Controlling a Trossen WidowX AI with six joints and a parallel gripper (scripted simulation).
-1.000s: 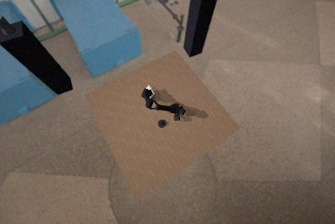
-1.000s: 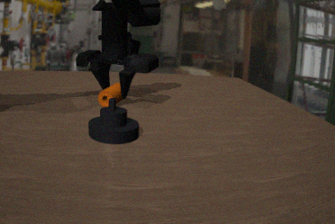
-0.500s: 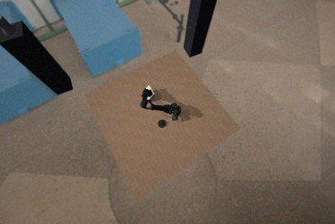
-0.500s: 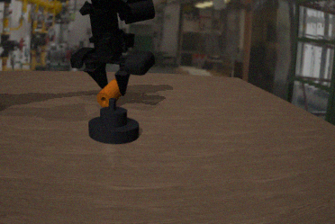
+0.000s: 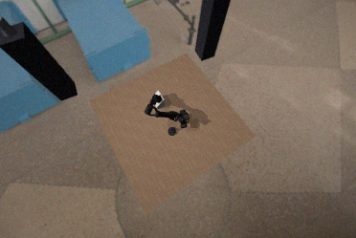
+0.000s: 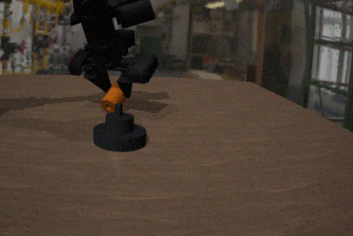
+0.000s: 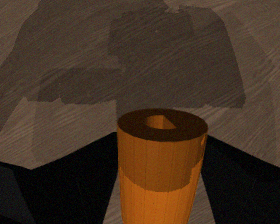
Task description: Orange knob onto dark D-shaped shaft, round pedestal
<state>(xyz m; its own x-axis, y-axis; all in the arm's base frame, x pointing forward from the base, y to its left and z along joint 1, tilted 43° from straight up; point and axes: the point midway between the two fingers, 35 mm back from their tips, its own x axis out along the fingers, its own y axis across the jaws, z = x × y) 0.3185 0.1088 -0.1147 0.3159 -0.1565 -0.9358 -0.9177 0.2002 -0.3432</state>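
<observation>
One knob (image 6: 113,99) (image 7: 161,170), one pedestal (image 5: 172,131) (image 6: 120,136), one pincer (image 5: 185,121) (image 6: 117,92) (image 7: 160,141)

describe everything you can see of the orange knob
The orange knob is a smooth, plastic-looking cylinder. Its visible end face, darkened by shadow in the wrist view, has a hole with a flat side. The gripper holds it clamped between its two black fingers. In the exterior view it tilts, hole end downward, off the shaft, held above the table.

The knob (image 5: 188,120) (image 6: 113,99) (image 7: 160,172) is plain orange, its end face darkened to brown in the wrist view, while the pedestal (image 5: 172,131) (image 6: 120,137), its shaft (image 6: 119,109) and the gripper (image 5: 185,119) (image 6: 115,89) (image 7: 160,141) are dark, near black. The tabletop (image 5: 139,162) (image 6: 213,174) (image 7: 86,135) is brown with streaky wood grain; the boxy blocks (image 5: 100,23) behind it are light blue
</observation>
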